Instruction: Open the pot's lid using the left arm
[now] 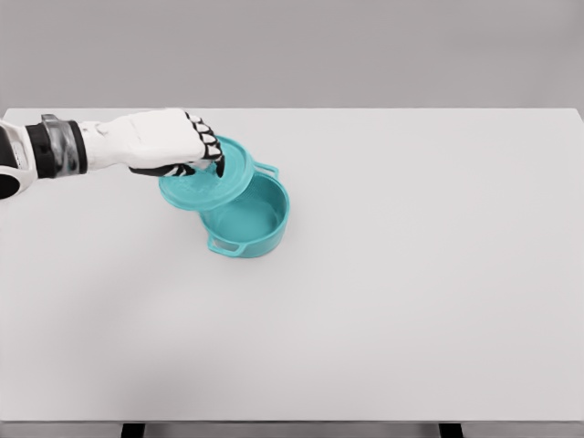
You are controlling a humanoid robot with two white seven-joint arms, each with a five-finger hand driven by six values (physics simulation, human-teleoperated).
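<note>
Left hand (169, 144) is reaching in from nine o'clock, fingers curled down over the lid (206, 175) and grasping it at its top, apparently at the knob, which the hand is hiding. The teal lid is tilting, its ten-o'clock side hanging out past the pot (248, 217) rim while its four-o'clock edge is lying over the pot's mouth; whether that edge is touching the rim cannot be told. The pot is sitting on the table (411, 274) at about ten o'clock from the table's centre, with most of its interior showing, one handle pointing to seven o'clock and the other to one o'clock. The right arm is not showing. The opening appears well advanced but unfinished. Risks from here: the tilted lid may slip out of a partial grasp if the fingers are pinching only one side of the knob; a low edge dragging across the rim could shove or tip the light pot; releasing over the rim could let the lid slide back in.
</note>
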